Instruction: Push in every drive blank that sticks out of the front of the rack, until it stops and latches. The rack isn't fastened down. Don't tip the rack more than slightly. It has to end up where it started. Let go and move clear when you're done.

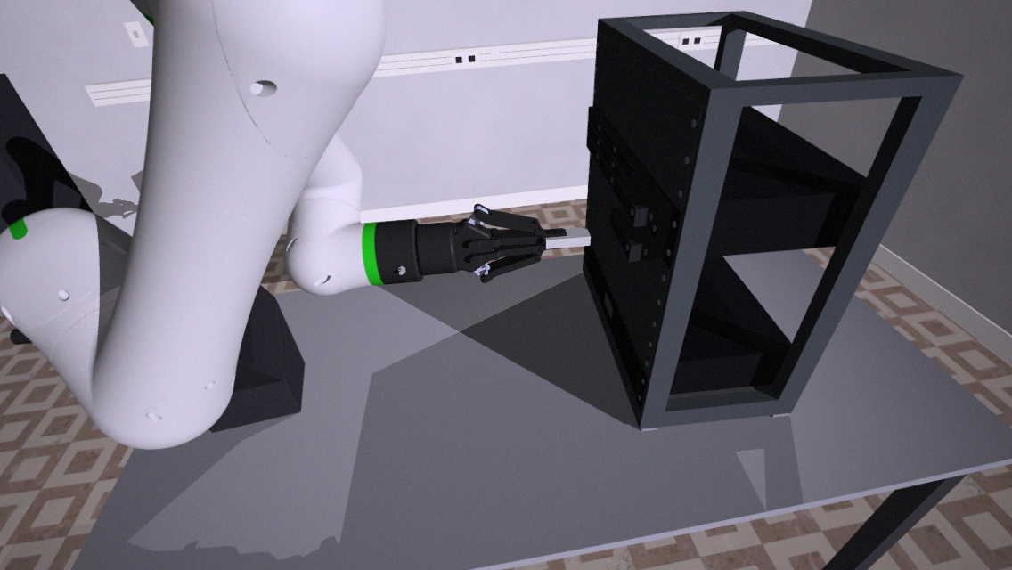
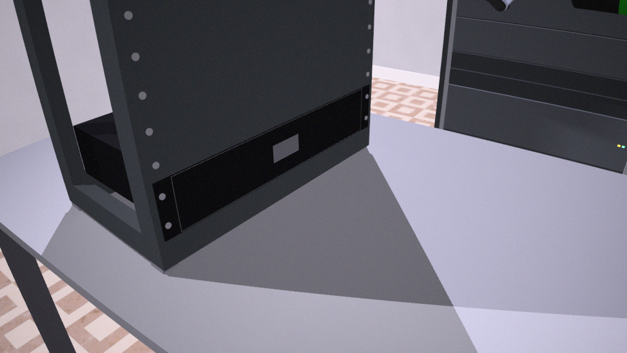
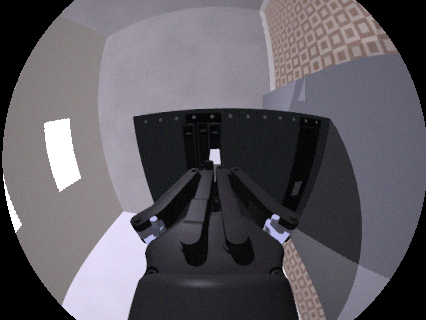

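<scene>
The dark rack (image 1: pixel 697 212) (image 2: pixel 241 87) (image 3: pixel 260 150) stands upright on the table. Two small dark drive blanks, an upper one (image 1: pixel 639 215) and a lower one (image 1: pixel 633 251), stick out of its front in the top view. The wrist view shows dark narrow drive slots (image 3: pixel 202 131) side by side, others hidden behind the fingers. My gripper (image 1: pixel 566 238) (image 3: pixel 215 156) is shut and points at the rack front, with a light grey piece at its tips. The tips are left of the two blanks in the top view; I cannot tell whether they touch anything.
The grey table (image 1: pixel 495 425) (image 2: pixel 526 219) carries the rack near its right end. A lower black panel (image 2: pixel 228 175) with a grey label is in the rack front. A dark cabinet (image 2: pixel 526 100) stands beyond the table. The white arm (image 1: pixel 233 212) reaches in from the left.
</scene>
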Controlling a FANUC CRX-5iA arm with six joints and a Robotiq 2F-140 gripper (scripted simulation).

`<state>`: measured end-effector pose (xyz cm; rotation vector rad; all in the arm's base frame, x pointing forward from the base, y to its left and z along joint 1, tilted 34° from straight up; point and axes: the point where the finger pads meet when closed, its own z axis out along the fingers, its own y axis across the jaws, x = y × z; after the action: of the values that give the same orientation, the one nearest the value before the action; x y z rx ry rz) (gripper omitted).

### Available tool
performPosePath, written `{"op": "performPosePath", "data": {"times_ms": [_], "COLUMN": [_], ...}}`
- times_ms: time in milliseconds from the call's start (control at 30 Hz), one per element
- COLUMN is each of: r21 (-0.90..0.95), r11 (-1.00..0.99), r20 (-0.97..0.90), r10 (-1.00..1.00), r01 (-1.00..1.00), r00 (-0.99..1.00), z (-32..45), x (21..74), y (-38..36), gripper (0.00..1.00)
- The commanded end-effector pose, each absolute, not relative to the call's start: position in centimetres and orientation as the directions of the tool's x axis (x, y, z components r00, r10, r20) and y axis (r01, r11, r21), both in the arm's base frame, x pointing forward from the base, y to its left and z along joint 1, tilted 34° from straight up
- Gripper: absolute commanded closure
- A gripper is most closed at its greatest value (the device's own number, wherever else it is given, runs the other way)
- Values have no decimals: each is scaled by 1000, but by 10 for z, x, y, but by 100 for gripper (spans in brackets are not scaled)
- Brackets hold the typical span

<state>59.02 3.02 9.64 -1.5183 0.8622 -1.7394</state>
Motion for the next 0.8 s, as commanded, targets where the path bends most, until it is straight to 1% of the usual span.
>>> {"op": "performPosePath", "data": {"times_ms": [0, 200, 767], "r21": [-826, -826, -826], "r11": [-561, -561, -561], "r20": [554, 554, 554], "r10": [-826, -826, -826], "r01": [60, 60, 60], "r00": [-104, -104, -104], "z": [98, 101, 101], "x": [597, 627, 628], "y": [30, 29, 29], "gripper": [90, 90, 90]}}
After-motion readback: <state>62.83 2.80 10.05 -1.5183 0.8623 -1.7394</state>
